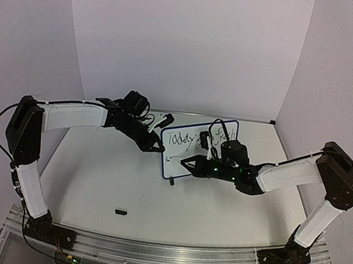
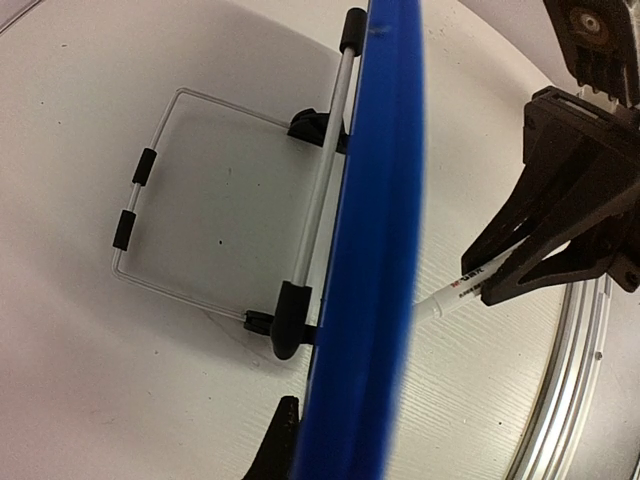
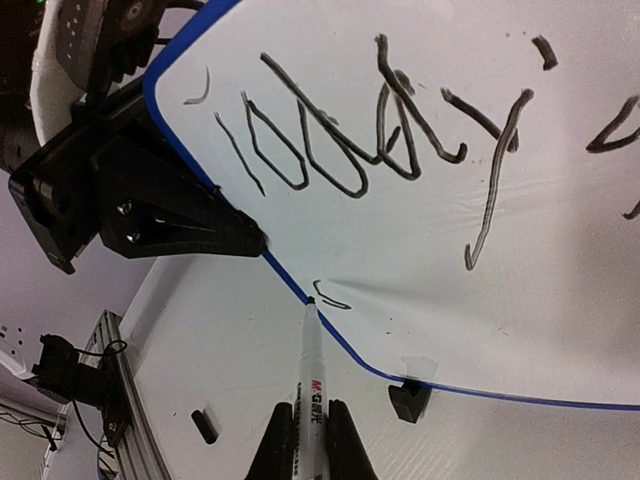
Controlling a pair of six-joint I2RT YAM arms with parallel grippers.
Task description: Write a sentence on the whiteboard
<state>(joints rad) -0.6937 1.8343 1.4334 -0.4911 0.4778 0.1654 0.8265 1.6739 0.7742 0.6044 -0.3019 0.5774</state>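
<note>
The whiteboard (image 1: 208, 156) stands upright mid-table on two black feet, blue-rimmed. The sentence (image 1: 191, 138) runs across its top in black script; "Today" (image 3: 350, 130) reads plainly in the right wrist view. A short fresh stroke (image 3: 331, 297) sits low near the left rim. My left gripper (image 1: 158, 146) is shut on the board's left edge, with the blue rim (image 2: 385, 230) running between its jaws. My right gripper (image 3: 311, 412) is shut on a white marker pen (image 3: 313, 375), whose tip touches the board at the rim beside that stroke.
A small black marker cap (image 1: 120, 211) lies on the table in front of the board. A wire stand (image 2: 150, 200) props the board from behind. A metal rail (image 1: 155, 249) borders the near table edge.
</note>
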